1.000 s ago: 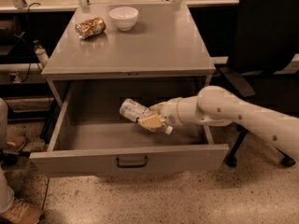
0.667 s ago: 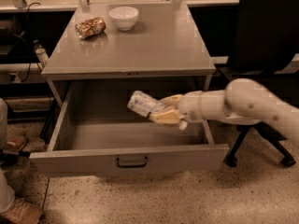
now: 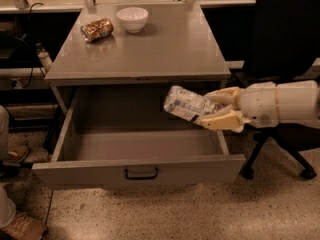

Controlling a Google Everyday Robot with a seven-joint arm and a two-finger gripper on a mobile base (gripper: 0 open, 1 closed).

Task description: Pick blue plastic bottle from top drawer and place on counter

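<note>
The blue plastic bottle (image 3: pixel 186 103) lies on its side in my gripper (image 3: pixel 216 109), held in the air above the right part of the open top drawer (image 3: pixel 140 170). My two pale fingers (image 3: pixel 220 120) are shut on the bottle's right end. The arm reaches in from the right. The bottle is at about the height of the counter's front edge and just below the counter (image 3: pixel 165 44).
A shiny brown-gold snack can (image 3: pixel 96 29) and a white bowl (image 3: pixel 132 19) stand at the back of the counter. A black office chair (image 3: pixel 285 39) is to the right behind my arm. A person's shoes (image 3: pixel 15 154) are at the left on the floor.
My gripper has lifted the bottle up out of the drawer and moved it to the right, from the drawer's floor to the height of the counter edge.
</note>
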